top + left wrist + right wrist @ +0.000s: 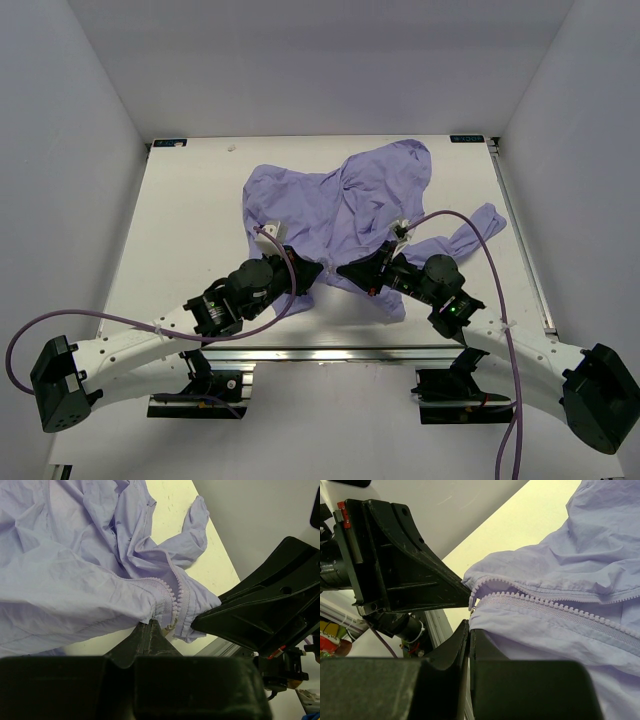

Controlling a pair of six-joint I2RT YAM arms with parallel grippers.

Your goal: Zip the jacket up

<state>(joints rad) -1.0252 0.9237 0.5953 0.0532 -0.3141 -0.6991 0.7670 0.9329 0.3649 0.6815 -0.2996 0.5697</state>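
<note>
Left gripper is pinching the bottom edge of the jacket. Its two fingers are pressing together on the cloth, just under the end of the zipper teeth. Right gripper is holding the same edge from the other side. Its fingers are closing to only a thin slit, and the fabric is lying over their tips.

In the top view the two grippers are meeting tip to tip at the near hem, almost touching one another, with the zipper end between them. In the right wrist view two rows of teeth are running close beside each other, and they are looking not joined there.

Beyond the grippers, the jacket is spreading crumpled over the middle of the white table, towards its far edge. One sleeve is stretching out to the right side, with its end pointing away from the right arm.

A purple cable is looping out from the left arm, and another purple cable is arching over the right arm.
</note>
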